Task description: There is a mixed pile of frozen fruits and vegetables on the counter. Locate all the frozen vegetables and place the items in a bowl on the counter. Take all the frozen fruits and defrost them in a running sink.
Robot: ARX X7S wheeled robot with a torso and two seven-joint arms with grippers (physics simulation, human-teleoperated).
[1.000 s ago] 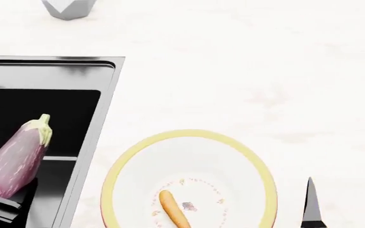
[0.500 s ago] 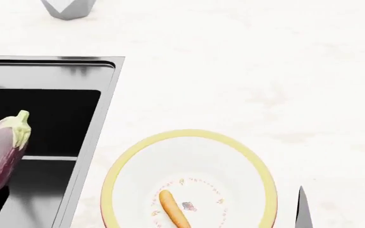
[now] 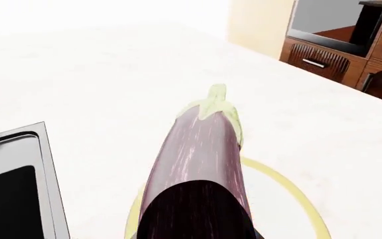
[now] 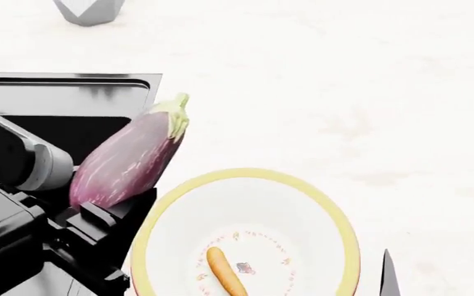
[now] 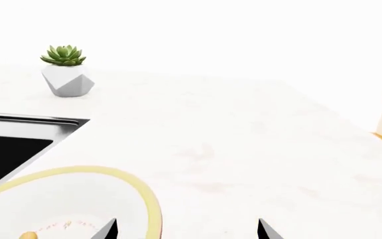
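The white, faintly marbled desk (image 4: 320, 92) fills most of the head view, bright and smooth. In the left wrist view dark reddish wood cabinets (image 3: 337, 55) stand beyond its far edge.

Nearest the robot, the bowl (image 4: 336, 213), white with a yellow rim, sits on the desk just beside the sink's steel rim. 1 small orange carrot (image 4: 225, 273) lies on its floor, by the faint ring pattern. The right gripper (image 5: 185, 230) hangs close to the bowl's right side, its 2 dark fingers (image 5: 108, 230) standing apart with nothing between them.

To the left, the left gripper (image 4: 109, 206) clamps the blunt end of the eggplant (image 4: 130, 154); the purple-and-white body tilts up and away, its pale green cap pointing toward the far desk. The eggplant is off the surface, over the sink's right rim and the bowl's left edge.

The sink (image 4: 81, 92) is a black basin with a grey steel rim; the visible part of the basin holds nothing.

Farthest off, a grey faceted pot (image 5: 68, 82) with a green succulent (image 5: 63, 55) stands on the desk beyond the sink's far corner.
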